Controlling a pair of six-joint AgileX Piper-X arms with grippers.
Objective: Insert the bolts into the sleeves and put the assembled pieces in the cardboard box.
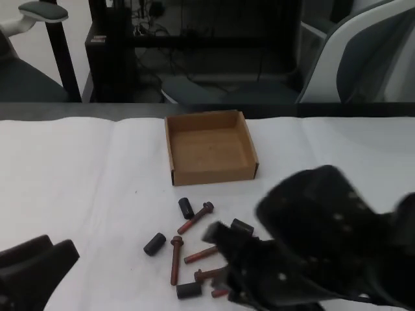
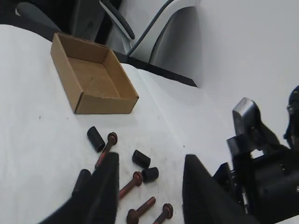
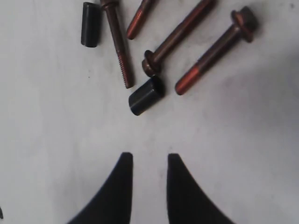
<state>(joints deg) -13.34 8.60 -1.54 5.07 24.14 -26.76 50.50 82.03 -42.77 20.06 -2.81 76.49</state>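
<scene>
The white bench (image 1: 78, 168) stretches wide to either side of my two pincers. The cardboard box (image 1: 214, 173) stands open-topped well ahead of both. A strip of white cover separates its front wall from the nearest parts. My left pincer (image 2: 149, 191) is spread wide and holds nothing, and the scatter lies beyond its fingers. My right pincer (image 3: 147, 158) hangs low over the bench with a narrow gap between its tips, also unloaded. Bolts (image 3: 177, 37) lie loose at crossing angles just past it. One sleeve (image 3: 146, 95) lies straight ahead of its tips, just beside a bolt's head.
</scene>
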